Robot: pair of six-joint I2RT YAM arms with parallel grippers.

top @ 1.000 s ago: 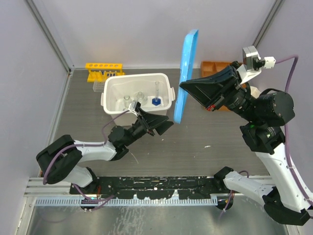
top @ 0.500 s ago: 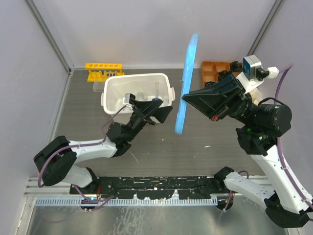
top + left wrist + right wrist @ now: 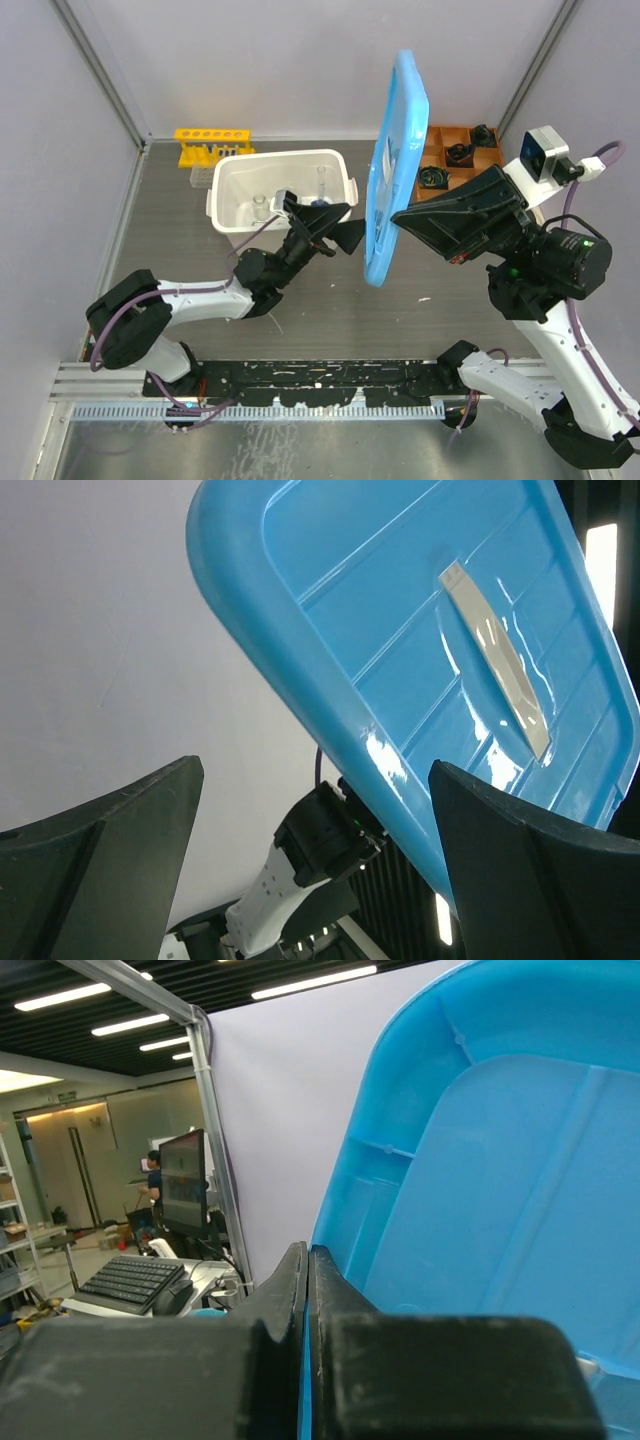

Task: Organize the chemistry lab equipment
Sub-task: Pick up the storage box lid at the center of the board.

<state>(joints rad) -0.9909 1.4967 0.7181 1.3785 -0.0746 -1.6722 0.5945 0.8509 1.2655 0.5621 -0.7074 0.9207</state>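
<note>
My right gripper [image 3: 402,214] is shut on the edge of a blue bin lid [image 3: 397,170], holding it upright in the air over the middle of the table. In the right wrist view the fingers [image 3: 308,1252] pinch the lid's rim [image 3: 500,1190]. My left gripper [image 3: 340,228] is open beside the lid's lower left edge. Its wrist view shows the lid [image 3: 420,650] above the spread jaws [image 3: 315,772], with nothing between them. A white bin [image 3: 232,170] holds small glass flasks [image 3: 262,205] and a blue-based cylinder [image 3: 319,205].
A yellow rack [image 3: 212,140] and a clear plastic rack [image 3: 203,177] stand at the back left, behind the bin. An orange compartment tray [image 3: 440,150] with black objects sits at the back right. Metal frame posts border the table's sides.
The right arm has turned the lid slightly, still nearly edge-on to the camera, and drawn back to the right. The left gripper has lifted and moved right toward the lid.
</note>
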